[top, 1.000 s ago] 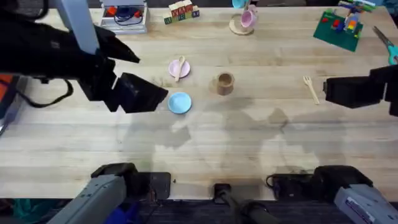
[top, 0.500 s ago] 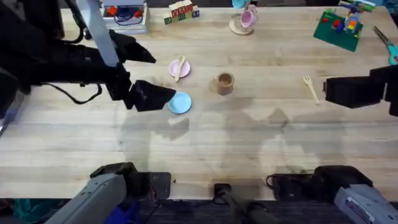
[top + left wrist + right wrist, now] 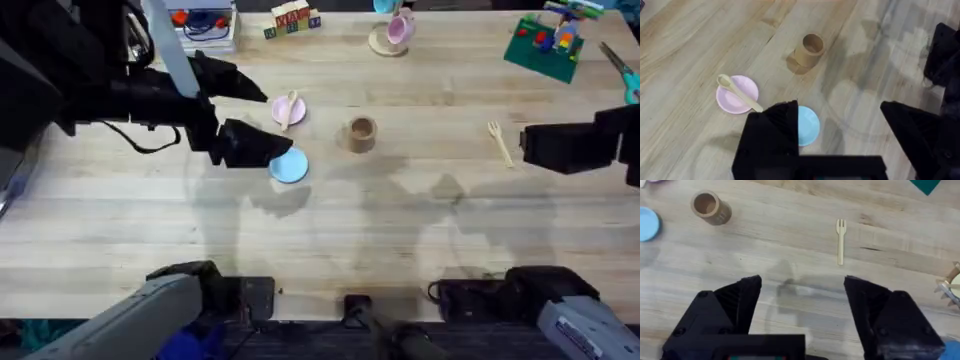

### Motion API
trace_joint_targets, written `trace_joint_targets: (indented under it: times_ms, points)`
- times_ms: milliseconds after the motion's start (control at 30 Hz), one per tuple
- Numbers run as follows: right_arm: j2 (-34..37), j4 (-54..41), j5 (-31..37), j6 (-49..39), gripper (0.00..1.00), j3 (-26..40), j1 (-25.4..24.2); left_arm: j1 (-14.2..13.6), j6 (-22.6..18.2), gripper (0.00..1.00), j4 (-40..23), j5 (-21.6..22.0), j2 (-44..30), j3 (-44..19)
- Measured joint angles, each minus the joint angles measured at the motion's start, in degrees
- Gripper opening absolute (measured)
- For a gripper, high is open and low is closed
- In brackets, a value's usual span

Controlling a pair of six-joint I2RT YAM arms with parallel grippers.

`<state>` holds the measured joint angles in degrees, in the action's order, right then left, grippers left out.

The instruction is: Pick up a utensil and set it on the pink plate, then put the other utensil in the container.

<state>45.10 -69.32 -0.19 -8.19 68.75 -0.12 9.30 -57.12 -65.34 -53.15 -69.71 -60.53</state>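
Bright, even light falls from above onto the pale wooden surface, and no glare shows on it. Soft grey shadows of the arms spread across the near middle of the overhead view, diffuse at their edges (probably from more than one lamp). The left arm rises close under the camera and reads dark and smeared. In both wrist views the near black fingers are out of focus, while the wood grain beyond stays fairly crisp. The container casts a short, soft shadow.

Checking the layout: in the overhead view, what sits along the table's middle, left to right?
Light-blue plate → pink plate holding the spoon → wooden cup → fork.
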Motion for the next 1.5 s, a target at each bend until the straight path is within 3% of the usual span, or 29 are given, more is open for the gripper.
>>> trace_joint_targets:
  times_ms: [333,533,800,1033,1500]
  points:
    - [0.0,0.0,0.0,0.0,0.996,0.0,0.0,0.0,-1.2,0.993,-0.4,0.4,-0.9,0.1]
    - [0.0,0.0,0.0,0.0,0.996,0.0,0.0,0.0,-10.8,0.993,-2.8,0.4,-0.9,0.1]
    - [0.1,-0.2,1.7,0.0,0.995,0.0,0.0,0.0,-16.3,0.993,-2.7,-1.8,-0.9,0.1]
    - [4.0,-0.4,5.8,-0.2,0.995,0.1,-0.1,0.0,-17.6,0.993,-2.1,-3.6,-0.9,0.1]
    - [21.2,0.8,6.8,-0.9,0.996,0.1,-5.5,0.0,-17.7,0.993,-2.1,-4.1,-0.9,0.1]
